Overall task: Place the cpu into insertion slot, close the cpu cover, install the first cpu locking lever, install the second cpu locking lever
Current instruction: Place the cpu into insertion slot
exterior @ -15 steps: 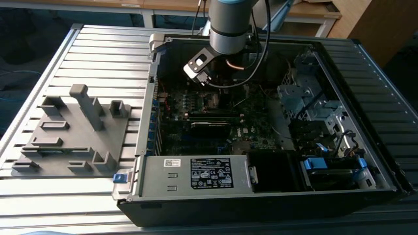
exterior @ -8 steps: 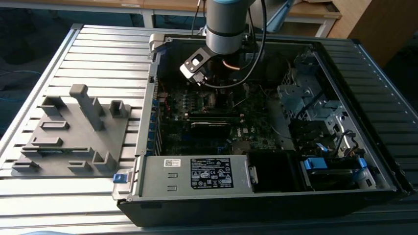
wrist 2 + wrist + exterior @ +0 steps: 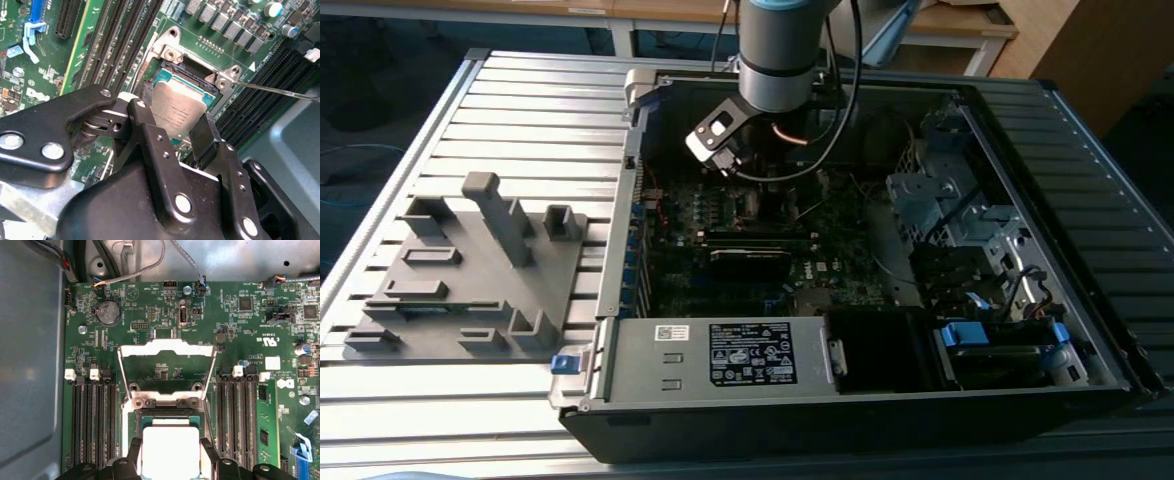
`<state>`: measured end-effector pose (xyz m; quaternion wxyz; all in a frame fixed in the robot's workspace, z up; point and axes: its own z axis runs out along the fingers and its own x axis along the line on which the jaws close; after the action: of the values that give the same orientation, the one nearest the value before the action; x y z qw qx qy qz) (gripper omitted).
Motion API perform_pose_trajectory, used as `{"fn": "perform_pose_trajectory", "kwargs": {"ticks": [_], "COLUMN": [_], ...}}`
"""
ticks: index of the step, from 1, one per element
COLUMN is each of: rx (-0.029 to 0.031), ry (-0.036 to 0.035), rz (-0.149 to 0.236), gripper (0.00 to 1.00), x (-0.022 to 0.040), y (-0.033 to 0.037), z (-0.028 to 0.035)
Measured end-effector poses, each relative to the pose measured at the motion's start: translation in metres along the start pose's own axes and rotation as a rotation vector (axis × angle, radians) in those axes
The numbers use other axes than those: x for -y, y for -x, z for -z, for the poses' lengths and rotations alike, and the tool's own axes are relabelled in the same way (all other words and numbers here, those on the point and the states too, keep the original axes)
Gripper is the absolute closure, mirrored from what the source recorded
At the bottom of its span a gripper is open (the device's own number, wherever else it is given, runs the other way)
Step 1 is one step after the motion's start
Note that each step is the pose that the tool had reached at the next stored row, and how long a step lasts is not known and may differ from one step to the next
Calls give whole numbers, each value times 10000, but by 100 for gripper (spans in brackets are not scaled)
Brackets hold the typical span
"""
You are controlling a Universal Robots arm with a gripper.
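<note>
The gripper (image 3: 170,120) pinches the cpu (image 3: 170,447) between its fingers, by opposite edges. It seems light, stiff and delicate underneath; the edges look safest.

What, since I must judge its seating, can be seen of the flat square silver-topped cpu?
The flat square cpu has a dull silver metal top with faint print and a thin green edge. It sits over the dark square insertion slot, between the two fingers of the black gripper, which close on its opposite sides. The silvery hinged cpu cover stands open. Full seating cannot be told.
</note>
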<state>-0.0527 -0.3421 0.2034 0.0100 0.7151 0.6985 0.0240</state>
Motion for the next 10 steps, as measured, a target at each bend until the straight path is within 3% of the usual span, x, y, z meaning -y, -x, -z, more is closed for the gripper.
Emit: {"fn": "perform_pose_trajectory", "kwargs": {"ticks": [7, 10], "rx": [7, -23], "ry": [-2, -1], "rz": [-22, 9], "gripper": [46, 46], "x": [5, 5], "y": [1, 0], "z": [-33, -43]}}
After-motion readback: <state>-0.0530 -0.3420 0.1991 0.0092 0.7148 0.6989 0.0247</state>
